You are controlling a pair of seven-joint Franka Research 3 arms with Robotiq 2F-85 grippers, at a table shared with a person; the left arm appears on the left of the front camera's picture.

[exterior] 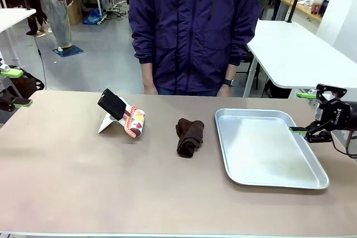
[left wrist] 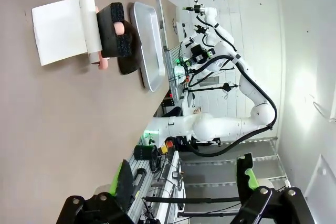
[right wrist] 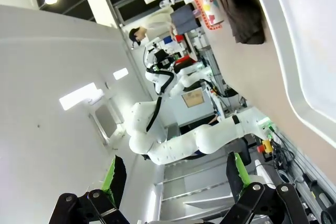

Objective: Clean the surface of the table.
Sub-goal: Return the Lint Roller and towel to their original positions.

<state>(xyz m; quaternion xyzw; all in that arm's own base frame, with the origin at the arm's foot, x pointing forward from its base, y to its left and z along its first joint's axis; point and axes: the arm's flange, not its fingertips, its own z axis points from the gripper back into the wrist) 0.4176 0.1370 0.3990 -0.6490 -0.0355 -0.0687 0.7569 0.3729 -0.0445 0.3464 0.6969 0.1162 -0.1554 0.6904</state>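
The brownish-tan matte table (exterior: 83,188) runs past the near, left and right edges of the front view. The white-armed left gripper (exterior: 12,87) is cut by the left edge there. The pink-handled lint roller with its patterned drum (exterior: 125,116) hides part of the white sheet (exterior: 106,125) beneath it.

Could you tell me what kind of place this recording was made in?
Probably a robotics lab or workshop: the brownish table sits between two white robot arms, with white-topped worktables behind, a person standing at its far side, and more robot arms farther off.
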